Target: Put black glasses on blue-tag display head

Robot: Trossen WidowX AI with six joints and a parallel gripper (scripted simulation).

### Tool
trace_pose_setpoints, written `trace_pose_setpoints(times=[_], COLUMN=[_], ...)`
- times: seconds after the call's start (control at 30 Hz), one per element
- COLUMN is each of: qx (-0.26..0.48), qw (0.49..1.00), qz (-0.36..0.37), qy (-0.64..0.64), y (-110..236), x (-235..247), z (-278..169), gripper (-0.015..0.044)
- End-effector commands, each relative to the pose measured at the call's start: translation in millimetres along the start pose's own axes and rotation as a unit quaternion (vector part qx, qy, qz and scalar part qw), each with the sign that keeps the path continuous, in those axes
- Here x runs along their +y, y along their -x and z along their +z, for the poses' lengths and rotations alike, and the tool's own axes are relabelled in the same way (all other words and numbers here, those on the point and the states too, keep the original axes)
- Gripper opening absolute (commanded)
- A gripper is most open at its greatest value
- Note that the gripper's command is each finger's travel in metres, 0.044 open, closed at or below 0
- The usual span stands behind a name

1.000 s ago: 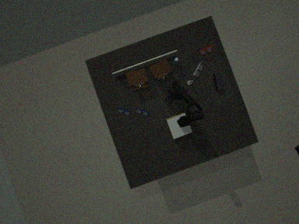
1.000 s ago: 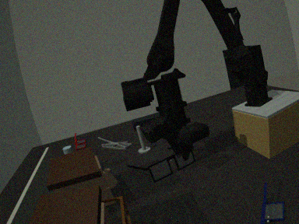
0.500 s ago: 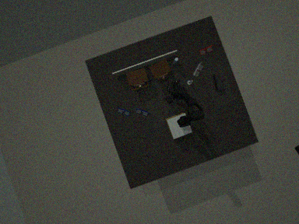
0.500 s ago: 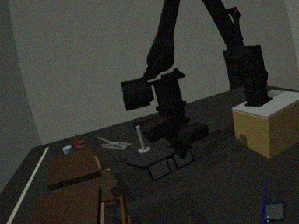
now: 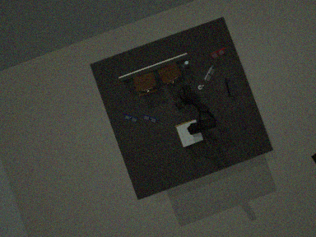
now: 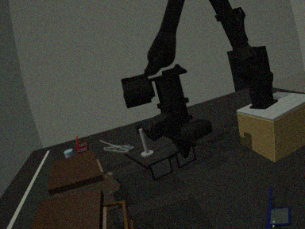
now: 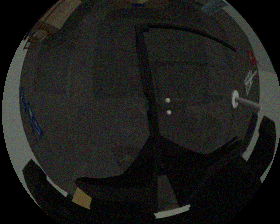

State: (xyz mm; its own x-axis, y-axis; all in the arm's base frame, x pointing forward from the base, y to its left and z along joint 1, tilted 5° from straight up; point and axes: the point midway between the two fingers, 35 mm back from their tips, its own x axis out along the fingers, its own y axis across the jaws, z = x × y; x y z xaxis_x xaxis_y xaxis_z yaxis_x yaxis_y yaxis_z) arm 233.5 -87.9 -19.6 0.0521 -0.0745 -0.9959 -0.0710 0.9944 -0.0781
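Observation:
The black glasses (image 6: 151,167) (image 7: 146,75) are at my gripper (image 6: 183,153) (image 7: 154,139), which is shut on their front frame, toward one end. In the wrist view the front runs upward and one temple reaches right from its far corner. Whether the rims touch the table I cannot tell. A bare-looking display head (image 6: 111,183) stands by the farther brown board (image 6: 75,171) (image 5: 169,73). The other head, by the nearer brown board (image 6: 71,211) (image 5: 145,82), has amber glasses (image 6: 125,208). I cannot make out which head has the blue tag.
A white post (image 6: 144,141) (image 7: 235,99) (image 5: 201,87) stands behind the held glasses. White glasses (image 5: 209,73) (image 6: 117,148), red glasses (image 5: 218,53) (image 6: 82,147) and a thin dark object (image 5: 228,87) lie beyond. Blue glasses (image 5: 131,118) (image 7: 31,114) lie opposite. A pale strip (image 5: 152,67) runs behind the boards.

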Motion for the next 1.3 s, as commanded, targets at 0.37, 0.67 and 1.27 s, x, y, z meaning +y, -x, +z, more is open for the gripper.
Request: trace_pose_setpoints(times=[0.37,0.67,1.27], qx=[-0.003,-0.012,-0.075], qw=[1.000,0.999,0.966], qz=[-0.002,0.012,0.046], qy=[0.000,0.049,0.244], y=[85.7,89.0,103.7], x=[-2.2,-11.5,-50.7], z=[3.5,4.2,0.4], gripper=[0.0000,0.0000,0.0000])
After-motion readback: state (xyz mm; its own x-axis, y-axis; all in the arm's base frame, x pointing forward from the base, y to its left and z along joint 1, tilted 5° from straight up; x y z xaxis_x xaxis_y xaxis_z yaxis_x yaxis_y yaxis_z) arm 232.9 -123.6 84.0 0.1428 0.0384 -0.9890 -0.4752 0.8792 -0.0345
